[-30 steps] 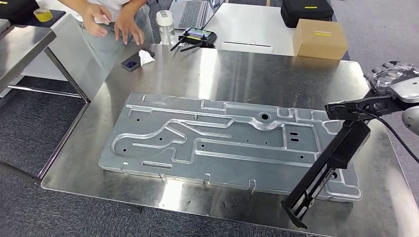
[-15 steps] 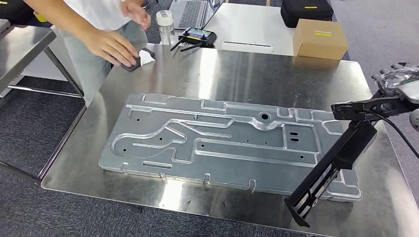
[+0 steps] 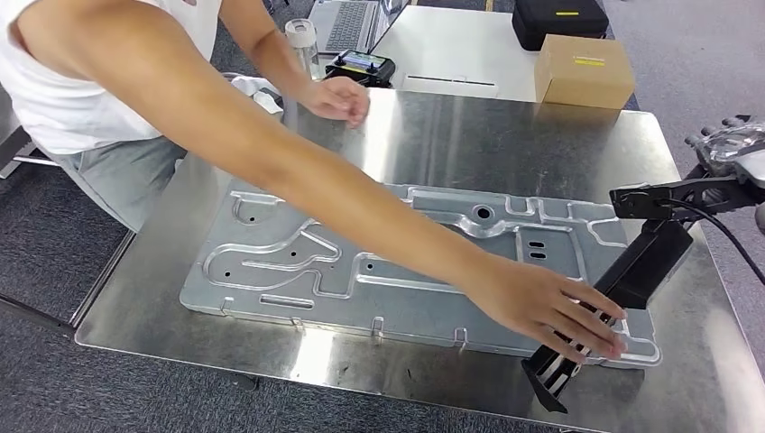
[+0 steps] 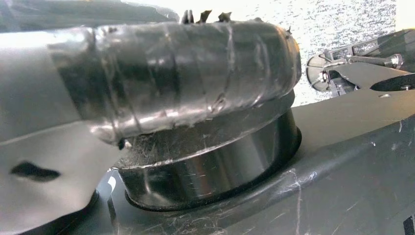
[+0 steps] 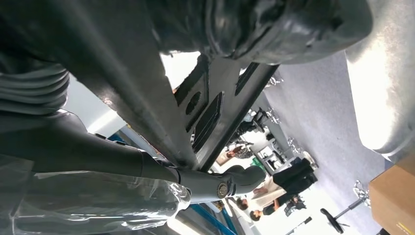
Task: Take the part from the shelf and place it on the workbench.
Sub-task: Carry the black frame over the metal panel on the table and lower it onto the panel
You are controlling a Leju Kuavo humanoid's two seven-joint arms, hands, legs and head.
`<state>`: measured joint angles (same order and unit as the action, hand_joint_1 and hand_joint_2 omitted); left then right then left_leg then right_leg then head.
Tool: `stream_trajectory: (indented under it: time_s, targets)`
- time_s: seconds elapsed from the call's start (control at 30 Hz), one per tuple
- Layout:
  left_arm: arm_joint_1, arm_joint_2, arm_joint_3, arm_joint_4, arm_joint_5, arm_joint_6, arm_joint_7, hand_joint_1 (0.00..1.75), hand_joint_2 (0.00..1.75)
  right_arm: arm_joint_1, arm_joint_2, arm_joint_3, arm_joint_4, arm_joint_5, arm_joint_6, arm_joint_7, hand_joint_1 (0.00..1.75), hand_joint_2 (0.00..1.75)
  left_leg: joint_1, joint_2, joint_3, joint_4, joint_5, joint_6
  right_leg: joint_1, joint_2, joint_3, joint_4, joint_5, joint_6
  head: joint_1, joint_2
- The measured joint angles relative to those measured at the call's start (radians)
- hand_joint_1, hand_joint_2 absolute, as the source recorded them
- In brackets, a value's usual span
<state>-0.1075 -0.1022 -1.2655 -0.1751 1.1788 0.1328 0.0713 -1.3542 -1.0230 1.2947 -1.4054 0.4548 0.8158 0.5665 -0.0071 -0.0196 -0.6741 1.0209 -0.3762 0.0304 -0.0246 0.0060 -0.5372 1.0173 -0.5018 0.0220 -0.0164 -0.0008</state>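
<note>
The steel tabletop (image 3: 433,126) carries a large grey stamped panel (image 3: 397,262) lying flat across most of it; take that panel as your landmark. A person leans in from the far-left side, one arm stretched over the panel, their hand (image 3: 550,311) resting on the lower half of the part (image 3: 622,289) at the panel's near-right corner, probably to steady or receive it.

The part is a long black bracket. Its long axis slopes steeply: the foot touches the tabletop just off the panel's near-right corner, and the top rises up and away to the right.

Your right hand (image 3: 735,153) sits beyond the panel's right edge; its fingers (image 5: 235,178) are closed on the part's upper end, so the part is propped, not yet laid down.

Left hand (image 4: 171,88): finger state cannot be told.
</note>
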Motion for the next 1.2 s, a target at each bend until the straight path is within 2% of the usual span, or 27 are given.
stream_trajectory:
  time_s: [0.73, 1.2]
  targets:
    - [0.0, 0.0, -0.022, 0.0, -0.005, -0.002, -0.023, 0.0, 0.0, 0.05, -0.047, -0.055, -0.006, -0.009, -0.029, 0.0, 0.0, 0.0, -0.001, -0.004, -0.004, 0.002, -0.002, 0.0, -0.002, -0.005, 0.001, -0.002, -0.002, 0.005, 0.0, 0.0]
    - [0.0, 0.0, -0.022, 0.0, -0.001, -0.003, -0.013, 0.0, 0.0, 0.065, -0.051, -0.073, -0.019, 0.002, -0.019, 0.0, 0.0, 0.0, -0.002, -0.005, -0.004, 0.002, -0.002, 0.001, -0.002, -0.006, 0.001, -0.002, -0.002, 0.006, 0.0, 0.0]
